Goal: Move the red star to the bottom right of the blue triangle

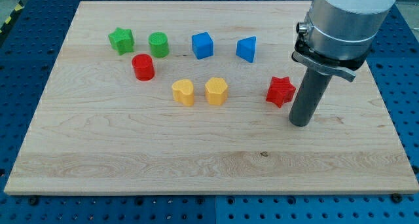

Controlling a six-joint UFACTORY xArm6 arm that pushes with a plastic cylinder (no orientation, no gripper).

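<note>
The red star (280,91) lies on the wooden board (196,158), at the view's right of centre. The blue triangle (247,49) lies above and to the left of it, about a block's width of bare wood between them. My tip (300,122) rests on the board just to the right of and slightly below the red star, close to it; I cannot tell if they touch.
A blue cube (203,45), a green cylinder (158,44) and a green star (121,40) stand in a row toward the view's top left. A red cylinder (143,67) sits below them. Two yellow blocks (184,92) (216,91) lie mid-board.
</note>
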